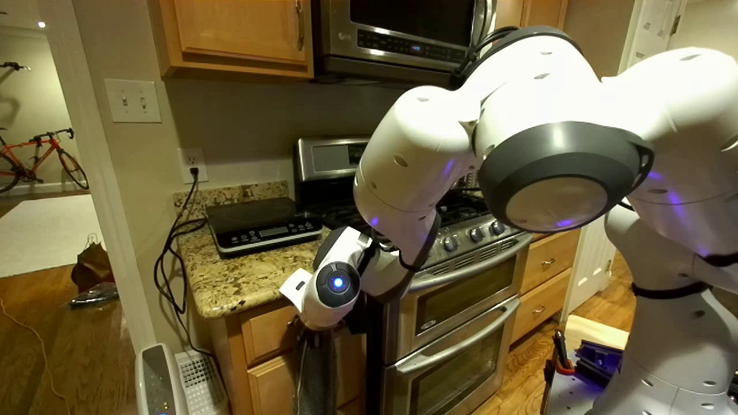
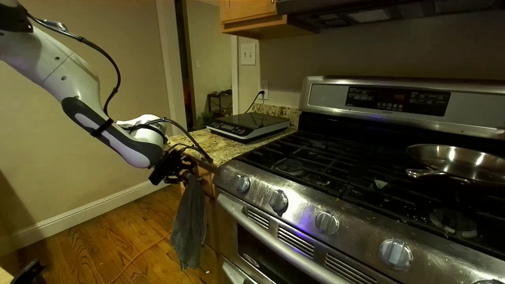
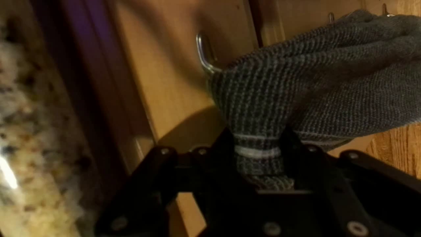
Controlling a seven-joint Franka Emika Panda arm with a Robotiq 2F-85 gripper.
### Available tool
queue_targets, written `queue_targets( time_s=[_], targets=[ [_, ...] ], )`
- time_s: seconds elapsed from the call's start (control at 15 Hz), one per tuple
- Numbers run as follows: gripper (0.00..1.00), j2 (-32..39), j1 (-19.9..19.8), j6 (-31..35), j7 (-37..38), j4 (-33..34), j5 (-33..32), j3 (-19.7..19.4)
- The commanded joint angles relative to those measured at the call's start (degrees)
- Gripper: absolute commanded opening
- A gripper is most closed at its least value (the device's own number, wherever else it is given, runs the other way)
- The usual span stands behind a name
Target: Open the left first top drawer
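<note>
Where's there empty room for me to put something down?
On the granite counter, there's a bare strip between the black hot plate and the front edge. The wooden floor is bare beside the baseboard. It's crowded at the drawer, where the gripper grips the towel, and the stove holds a pan.

Smooth wood, ribbed cloth, shiny metal
The drawer [image 3: 171, 89] is smooth wood, its handle [image 3: 202, 54] shiny metal; the towel [image 3: 329, 82] is matt, ribbed cloth; the counter [image 3: 39, 148] looks like glossy stone; the stove [image 2: 361, 236] is smudged, shiny metal; the pan [image 2: 477, 163] is bright, smooth metal; the arm [image 1: 406, 155] looks like smooth plastic; the floor [image 2: 98, 232] is grained wood
</note>
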Motion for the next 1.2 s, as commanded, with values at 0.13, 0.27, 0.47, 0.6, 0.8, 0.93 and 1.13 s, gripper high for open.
queue_targets(
  time_s=[0.13,0.27,0.47,0.6,0.8,0.93,1.13],
  targets=[
    [0.13,1.46,1.05,2.93,3.38,0.38,-2.54,-2.0],
    [0.13,1.07,2.08,3.14,4.1,-0.75,-3.1,-2.18],
    [0.13,0.22,4.29,3.76,6.14,-3.04,-5.32,-2.63],
    [0.13,-0.32,5.9,4.06,8.06,-4.22,-7.78,-3.23],
    [0.13,-1.06,7.77,3.32,12.07,-5.22,-12.94,-3.71],
    [0.12,-1.66,8.61,2.79,15.07,-5.74,-16.73,-3.47],
    [0.11,-2.41,8.69,1.55,20.09,-5.39,-22.45,-2.79]
  ],
)
